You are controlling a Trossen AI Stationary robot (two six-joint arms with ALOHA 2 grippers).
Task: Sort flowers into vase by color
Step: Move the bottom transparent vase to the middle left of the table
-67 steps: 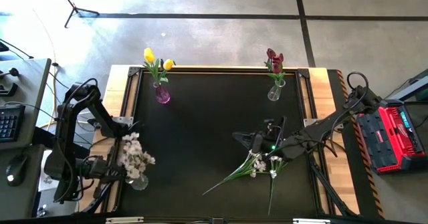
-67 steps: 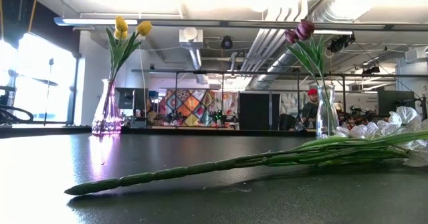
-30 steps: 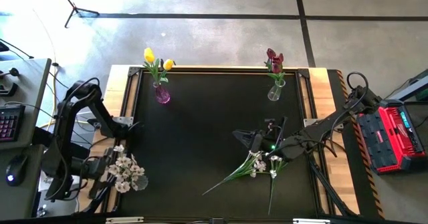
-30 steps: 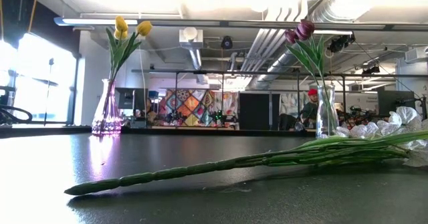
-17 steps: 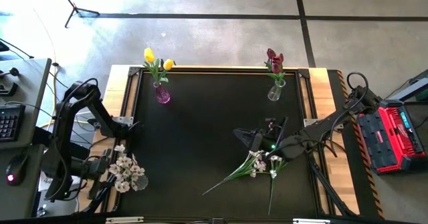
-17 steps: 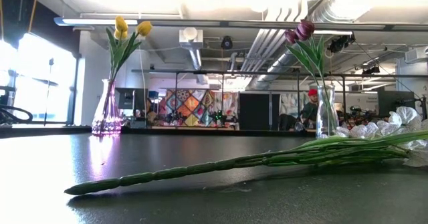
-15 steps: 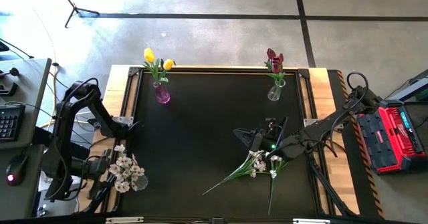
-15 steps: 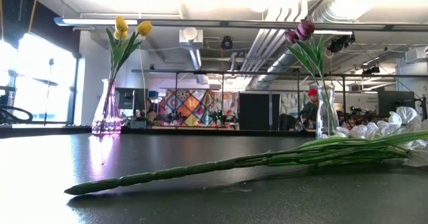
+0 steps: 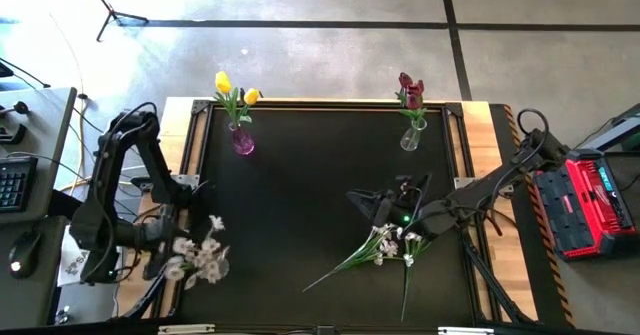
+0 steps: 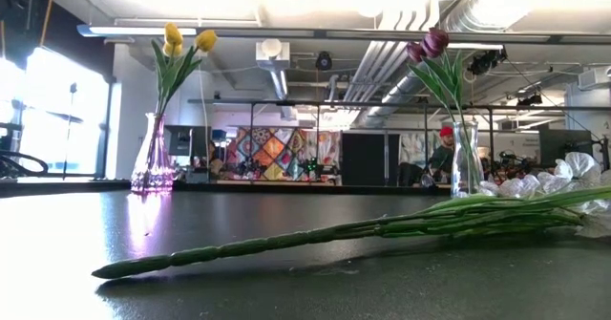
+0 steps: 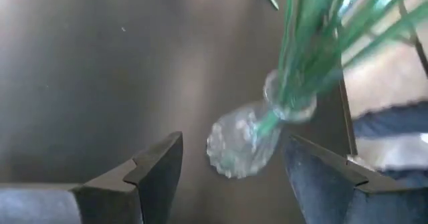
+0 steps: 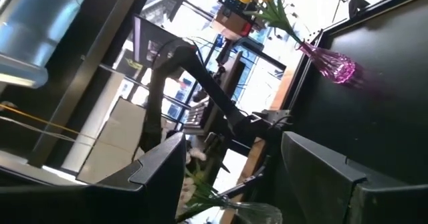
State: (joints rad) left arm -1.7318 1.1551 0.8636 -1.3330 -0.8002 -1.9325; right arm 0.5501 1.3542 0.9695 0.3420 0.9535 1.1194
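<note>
A clear vase (image 11: 242,144) holding sprays of white blossoms (image 9: 197,260) stands near the table's near left corner. My left gripper (image 11: 234,142) hovers open above it, its fingers either side of the vase without touching. More white sprays (image 9: 387,245) lie flat on the black mat right of the middle, their stems (image 10: 363,229) pointing to the near edge. My right gripper (image 9: 385,207) hangs open just beyond them, nothing between its fingers. Yellow tulips (image 9: 227,85) stand in a purple vase (image 9: 241,141) at the far left, and dark red tulips (image 9: 409,90) in a clear vase (image 9: 409,137) at the far right.
A red case (image 9: 592,207) sits off the table's right side and a desk with a keyboard (image 9: 12,183) off its left. Wooden rails (image 9: 175,165) frame the mat. A wide stretch of bare mat (image 9: 320,165) lies in the middle. A person (image 10: 441,153) sits far behind.
My left arm has risen and swung a little toward the table's right, still open. The white blossoms in the near left vase have shifted slightly rightward and spread out. My right arm and the loose sprays have kept still.
</note>
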